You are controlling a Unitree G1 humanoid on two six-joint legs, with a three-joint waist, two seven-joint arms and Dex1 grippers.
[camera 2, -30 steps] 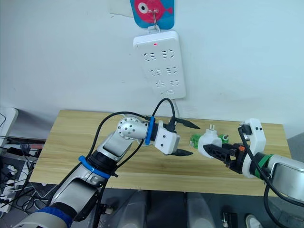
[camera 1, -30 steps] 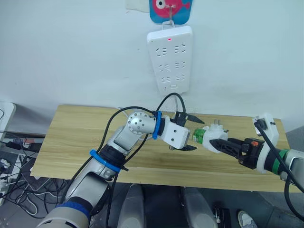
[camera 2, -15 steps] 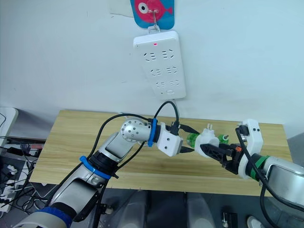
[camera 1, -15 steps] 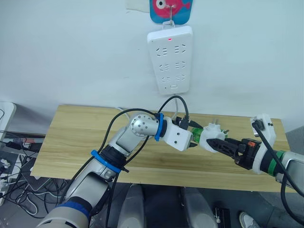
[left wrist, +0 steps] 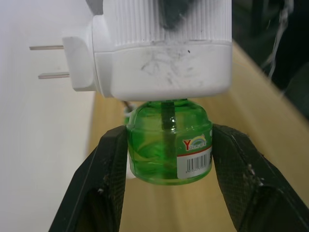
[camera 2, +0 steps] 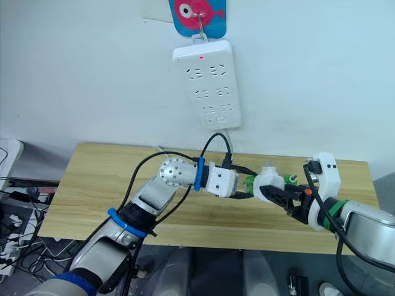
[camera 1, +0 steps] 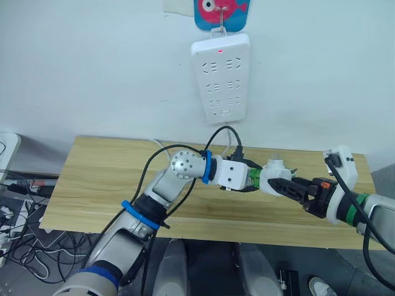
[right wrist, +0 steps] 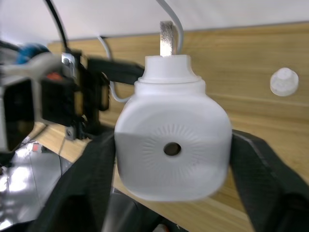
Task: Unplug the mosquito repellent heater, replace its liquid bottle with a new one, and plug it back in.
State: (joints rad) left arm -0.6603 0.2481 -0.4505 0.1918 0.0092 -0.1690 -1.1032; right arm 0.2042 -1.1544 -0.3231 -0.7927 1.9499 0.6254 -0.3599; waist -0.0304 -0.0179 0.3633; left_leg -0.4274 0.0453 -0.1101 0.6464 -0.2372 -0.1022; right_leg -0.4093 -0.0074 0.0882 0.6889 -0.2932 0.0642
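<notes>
We have the mosquito repellent heater [camera 1: 274,174] clamped in our right pincer [camera 1: 282,184], a little right of centre in the left eye view and lifted clear above the wooden worktop [camera 1: 92,185]. The right wrist view shows why it is held this way: the 2 black fingers [right wrist: 89,186] press on the white body's opposite sides, leaving the round vent hole facing the camera and the metal prongs [left wrist: 48,61] free, so the unit stays steady while the other arm works on it.

Our left pincer [camera 1: 252,179] meets the heater from the opposite side. In the left wrist view its 2 fingers [left wrist: 108,174] are closed to the width of the green liquid bottle [left wrist: 169,145], 1 touching each side, and the bottle's neck is seated in the heater's underside. We judge that this grip sets up the unscrewing of the old bottle, with the right arm supplying the counter-hold.

The heater is already unplugged: the white power strip [camera 1: 221,77] hangs on the wall in the upper middle of the frame with its red light on and no plug in its sockets. A small white cap [right wrist: 283,81] lies on the worktop behind the heater. We cannot make out a new bottle with any certainty.
</notes>
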